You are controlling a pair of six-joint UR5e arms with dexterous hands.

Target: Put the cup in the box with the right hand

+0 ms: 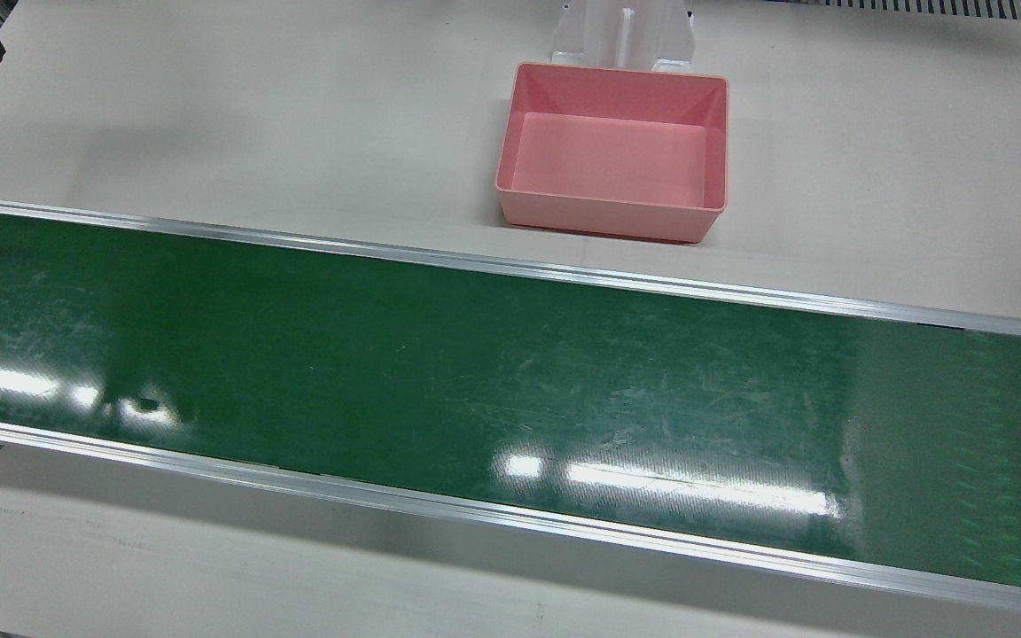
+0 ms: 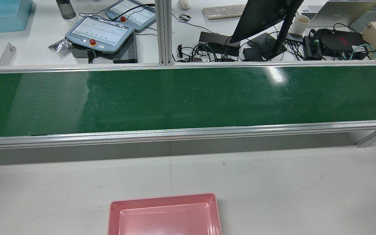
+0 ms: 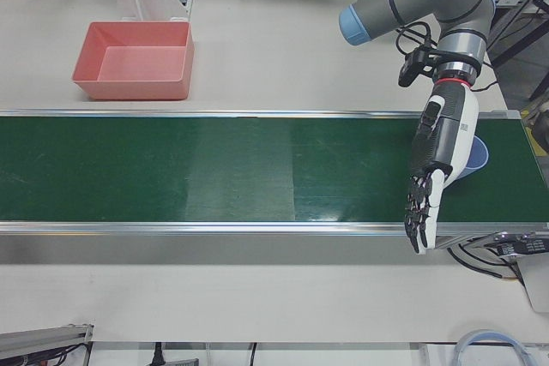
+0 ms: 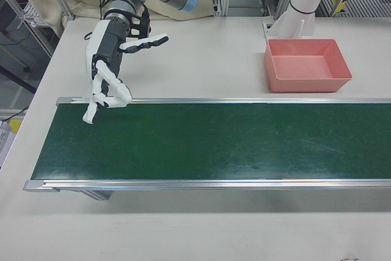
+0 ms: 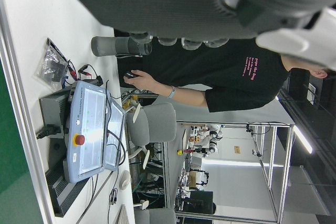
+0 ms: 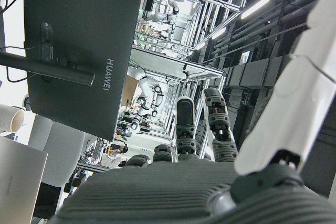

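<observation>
cup point(image 3: 474, 157) sat at the belt's point(image 3: 214, 169) far end, half hidden behind the left robot hand point(image 3: 433, 169), fingers extended. right robot hand point(image 4: 107, 74) spread, empty, well apart from it. risk: cup rides past out of reach. box point(image 4: 307, 65) empty on worktop. monitor point(image 6: 79, 45) read "huawei".
</observation>
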